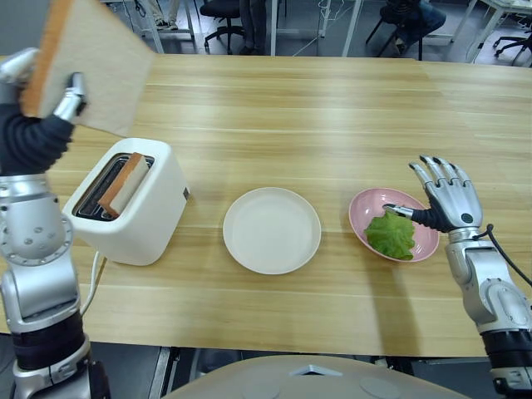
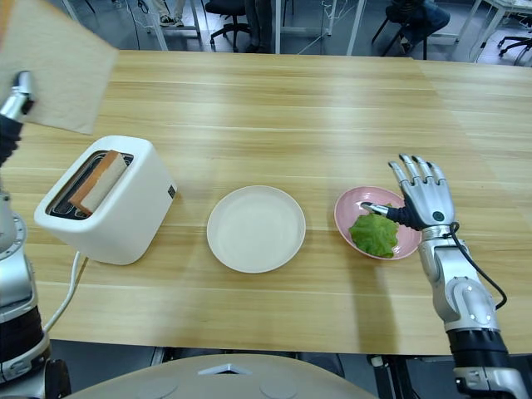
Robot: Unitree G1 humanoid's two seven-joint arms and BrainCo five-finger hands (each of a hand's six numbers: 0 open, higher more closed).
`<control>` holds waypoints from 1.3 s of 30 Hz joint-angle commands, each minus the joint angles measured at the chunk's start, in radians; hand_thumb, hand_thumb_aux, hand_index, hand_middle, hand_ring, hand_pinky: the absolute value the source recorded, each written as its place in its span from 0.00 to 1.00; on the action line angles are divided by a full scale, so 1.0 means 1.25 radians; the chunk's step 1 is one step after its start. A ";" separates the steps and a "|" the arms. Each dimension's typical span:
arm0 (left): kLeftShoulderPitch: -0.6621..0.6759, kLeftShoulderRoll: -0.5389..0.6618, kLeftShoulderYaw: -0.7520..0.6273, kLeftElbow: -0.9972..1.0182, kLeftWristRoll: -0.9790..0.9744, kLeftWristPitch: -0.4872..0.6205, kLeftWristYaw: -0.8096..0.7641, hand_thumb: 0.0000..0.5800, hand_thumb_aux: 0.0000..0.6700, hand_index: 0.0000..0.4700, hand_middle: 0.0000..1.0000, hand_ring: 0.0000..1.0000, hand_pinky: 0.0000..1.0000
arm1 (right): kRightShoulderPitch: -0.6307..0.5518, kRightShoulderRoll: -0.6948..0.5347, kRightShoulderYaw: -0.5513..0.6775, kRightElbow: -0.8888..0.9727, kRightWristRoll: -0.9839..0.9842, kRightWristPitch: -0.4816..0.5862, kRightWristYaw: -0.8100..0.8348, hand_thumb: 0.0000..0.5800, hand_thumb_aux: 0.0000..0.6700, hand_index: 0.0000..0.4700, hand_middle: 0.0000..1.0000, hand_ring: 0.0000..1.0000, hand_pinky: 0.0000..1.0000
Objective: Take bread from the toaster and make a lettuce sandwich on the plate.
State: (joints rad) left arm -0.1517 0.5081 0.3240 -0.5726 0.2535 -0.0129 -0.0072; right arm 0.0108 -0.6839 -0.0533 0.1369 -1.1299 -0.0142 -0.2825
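Observation:
My left hand (image 1: 50,91) is raised at the far left, above the toaster, shut on a slice of bread (image 1: 96,62) held up in the air. The white toaster (image 1: 133,204) stands at the left of the table with a second slice (image 1: 125,183) upright in its slot. A bare white plate (image 1: 272,229) lies in the middle. To its right a pink bowl (image 1: 374,202) holds a lettuce leaf (image 1: 391,235). My right hand (image 1: 447,195) stands open at the bowl's right rim, fingers spread upward, its thumb over the leaf.
The toaster's white cord (image 1: 90,278) hangs over the table's front edge at the left. The wooden table (image 1: 316,116) stretches far back. Office chairs (image 1: 220,17) and desks stand in the room behind.

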 commanded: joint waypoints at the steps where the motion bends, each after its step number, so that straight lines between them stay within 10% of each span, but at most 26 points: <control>1: -0.027 -0.027 -0.152 0.001 -0.039 0.066 -0.107 1.00 1.00 0.98 1.00 1.00 1.00 | -0.037 -0.024 0.066 0.099 -0.031 0.034 0.008 0.00 0.00 0.00 0.00 0.00 0.00; 14: -0.061 -0.079 -0.510 0.362 0.066 0.053 -0.273 1.00 1.00 0.98 1.00 1.00 1.00 | -0.121 -0.042 0.210 0.252 -0.007 0.046 -0.020 0.00 0.00 0.00 0.00 0.00 0.00; 35: -0.070 -0.034 -0.614 0.618 0.159 0.032 -0.364 0.99 0.92 0.90 1.00 1.00 1.00 | -0.170 -0.071 0.316 0.281 0.045 0.021 0.060 0.00 0.00 0.00 0.00 0.00 0.00; 36: -0.071 -0.030 -0.615 0.615 0.170 0.031 -0.355 0.81 0.56 0.55 1.00 1.00 1.00 | -0.157 -0.080 0.311 0.256 0.051 0.026 0.080 0.00 0.00 0.00 0.00 0.00 0.00; 37: -0.073 -0.029 -0.612 0.614 0.178 0.029 -0.345 0.81 0.56 0.55 1.00 1.00 1.00 | -0.140 -0.092 0.304 0.225 0.059 0.031 0.105 0.00 0.00 0.00 0.00 0.00 0.00; 38: -0.076 -0.031 -0.607 0.615 0.184 0.030 -0.335 0.00 0.00 0.00 1.00 1.00 1.00 | -0.118 -0.106 0.294 0.184 0.069 0.039 0.134 0.00 0.00 0.00 0.00 0.00 0.00; 39: -0.078 -0.032 -0.604 0.615 0.190 0.029 -0.328 0.00 0.00 0.00 1.00 1.00 1.00 | -0.100 -0.118 0.285 0.150 0.077 0.045 0.157 0.00 0.00 0.00 0.00 0.00 0.00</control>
State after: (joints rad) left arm -0.2562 0.4626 -0.4227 0.1882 0.4675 0.0186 -0.4292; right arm -0.1418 -0.8110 0.3212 0.3987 -1.0607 0.0276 -0.1506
